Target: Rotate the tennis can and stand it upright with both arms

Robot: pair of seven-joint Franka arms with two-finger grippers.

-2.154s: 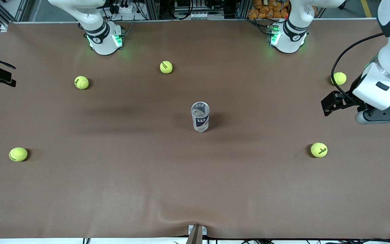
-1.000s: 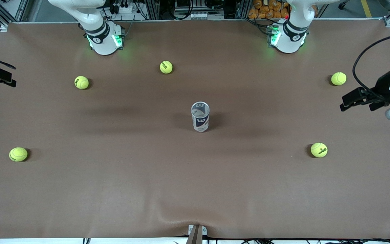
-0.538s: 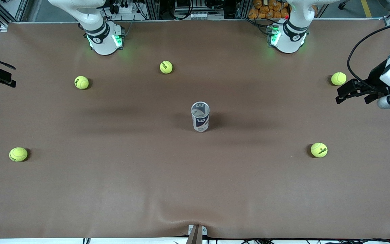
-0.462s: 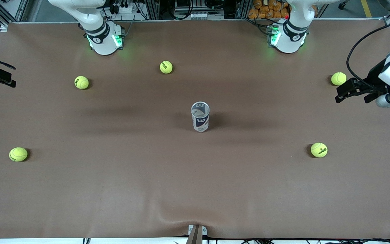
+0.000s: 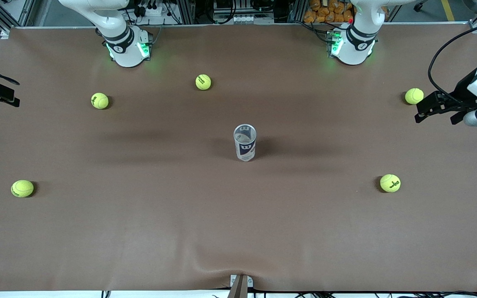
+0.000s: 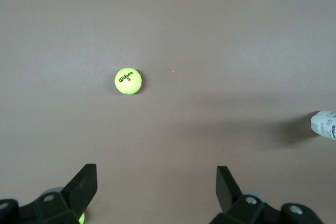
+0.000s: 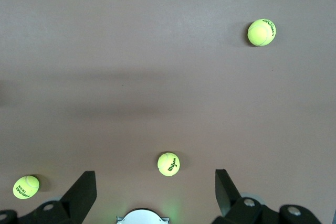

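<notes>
**A:** So where's the tennis can (image 5: 245, 145) sitting?

**B:** Mid-surface (image 5: 238, 231), already standing, long axis vertical, open silvery rim up. Looks done to me.

**A:** And the claws?

**B:** Left claw (image 6: 156, 186) hangs spread, nothing in it, over the left arm's end of the surface near a tennis ball (image 5: 414, 96). The can lies well off toward the middle. Right claw (image 7: 155, 187) is spread and empty too, up over the right arm's end; that arm waits. Left seems nearer.

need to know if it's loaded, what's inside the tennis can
The tennis can stands upright with its open silvery rim up. Only printed inner wall shows inside, no yellow ball; its bottom is hidden by the wall.
</notes>
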